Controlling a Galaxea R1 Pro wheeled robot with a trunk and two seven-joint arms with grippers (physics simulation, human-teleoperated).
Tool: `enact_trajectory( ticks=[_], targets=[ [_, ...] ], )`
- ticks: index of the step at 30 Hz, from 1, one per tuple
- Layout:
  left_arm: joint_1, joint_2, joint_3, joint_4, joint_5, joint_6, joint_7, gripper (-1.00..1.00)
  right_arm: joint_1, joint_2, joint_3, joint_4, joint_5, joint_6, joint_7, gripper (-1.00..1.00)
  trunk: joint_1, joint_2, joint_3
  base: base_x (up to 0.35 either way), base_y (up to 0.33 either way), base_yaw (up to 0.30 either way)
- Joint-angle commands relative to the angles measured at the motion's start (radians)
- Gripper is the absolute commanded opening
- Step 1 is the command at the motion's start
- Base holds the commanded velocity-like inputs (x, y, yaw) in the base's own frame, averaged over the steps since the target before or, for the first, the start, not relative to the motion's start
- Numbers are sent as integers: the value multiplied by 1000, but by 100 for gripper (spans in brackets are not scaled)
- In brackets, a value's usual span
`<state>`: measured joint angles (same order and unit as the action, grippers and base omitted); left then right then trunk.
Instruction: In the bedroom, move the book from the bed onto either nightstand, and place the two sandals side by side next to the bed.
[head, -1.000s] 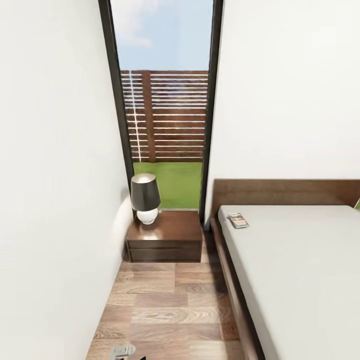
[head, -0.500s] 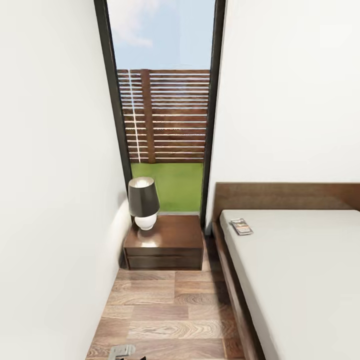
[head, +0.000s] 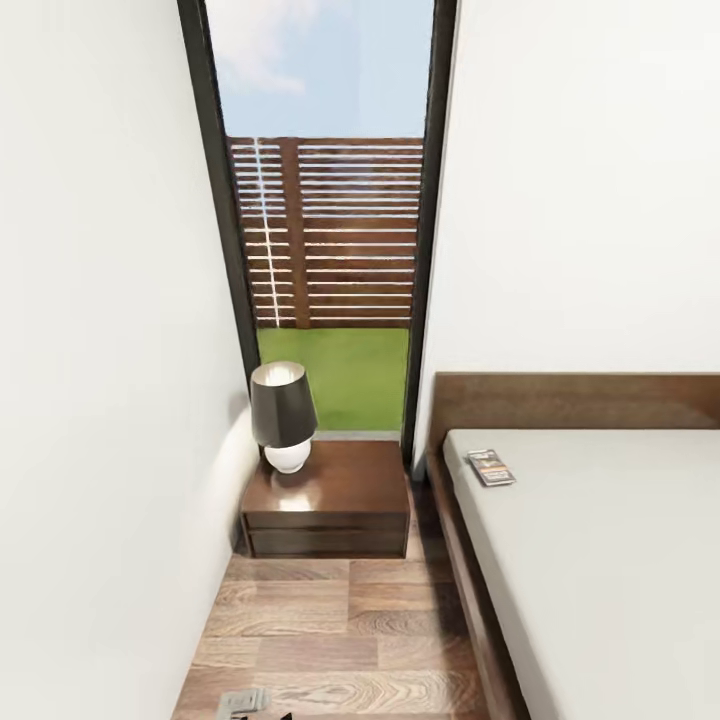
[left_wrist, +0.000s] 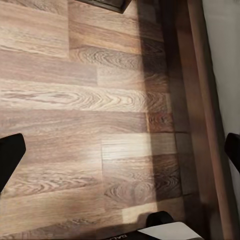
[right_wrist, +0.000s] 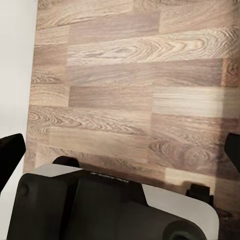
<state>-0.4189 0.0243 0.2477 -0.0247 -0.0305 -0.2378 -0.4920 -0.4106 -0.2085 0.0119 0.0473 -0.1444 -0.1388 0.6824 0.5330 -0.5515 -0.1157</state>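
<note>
Since 1 s ago the head view has slid: nightstand, lamp and bed all sit lower and bigger in the picture, window frame wider, so that's the camera/base closing in along the aisle, not the things moving. Book (head: 491, 467) lies flat on the mattress of the bed (head: 600, 560), near the headboard corner and close to the edge facing the nightstand (head: 330, 497); nothing touching it. Nightstand stands between the white wall and the bed, under the tall window (head: 325, 200), w/ a dark-shaded lamp (head: 282, 412) on the wall-side part of its top; the bed-side part looks bare, room enough for a book imo. Left gripper (left_wrist: 120, 150): both fingertips at the picture's edges, jaws spread wide, nothing between them, wood floor (head: 330, 630) and the bed's side rail below. Right gripper (right_wrist: 120, 150): same, jaws apart and empty, over floor w/ the robot's own base beneath. Progress: nothing done yet as far as visible. Book not lifted, approach under way. Sandals: none to be seen in these views, so that half is unstarted or can't tell. Next prob. a bit closer, then reach for the book.
</note>
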Motion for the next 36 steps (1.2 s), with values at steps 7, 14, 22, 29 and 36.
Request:
enact_trajectory(
  ticks=[7, 14, 22, 29, 36],
  targets=[
    [-1, 0, 5, 2, -3, -3, -4, 100, -2, 0, 2, 5, -7, -5, 5, 100, 1, -2, -2, 259, 0, 0],
    [-1, 0, 5, 2, -3, -3, -3, 100, -2, 0, 2, 5, -7, -5, 5, 100, 1, -2, -2, 253, 0, 0],
    [-1, 0, 5, 1, -3, -3, -3, 100, -2, 0, 2, 5, -7, -6, 5, 100, 1, -2, -2, 210, 0, 0],
    [-1, 0, 5, 2, -3, -3, -3, 100, -2, 0, 2, 5, -7, -5, 5, 100, 1, -2, -2, 220, 44, 0],
    [-1, 0, 5, 2, -3, -3, -3, 100, -2, 0, 2, 5, -7, -5, 5, 100, 1, -2, -2, 238, 43, 0]
  ],
)
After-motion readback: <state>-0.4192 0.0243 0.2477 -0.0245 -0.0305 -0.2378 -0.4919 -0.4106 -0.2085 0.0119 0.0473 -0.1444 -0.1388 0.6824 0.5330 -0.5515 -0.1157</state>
